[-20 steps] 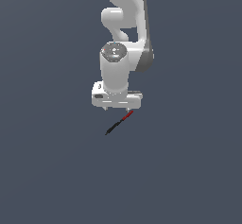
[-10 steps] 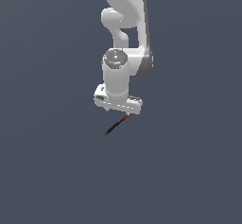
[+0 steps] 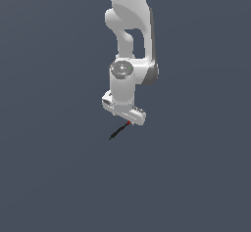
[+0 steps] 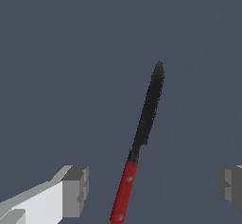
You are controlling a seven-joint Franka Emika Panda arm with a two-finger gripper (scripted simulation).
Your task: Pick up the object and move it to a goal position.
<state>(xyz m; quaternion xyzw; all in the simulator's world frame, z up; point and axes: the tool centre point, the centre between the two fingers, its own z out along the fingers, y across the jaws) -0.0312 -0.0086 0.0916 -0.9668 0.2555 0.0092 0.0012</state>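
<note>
In the exterior view, the white arm (image 3: 128, 55) reaches down the frame's centre, its gripper (image 3: 125, 117) just above the knife (image 3: 118, 130), which lies slanting on the grey floor (image 3: 54, 167), red end under the gripper.

In the wrist view, the fingers (image 4: 75, 190) stand spread wide, the knife's red end between them, touching neither.
</note>
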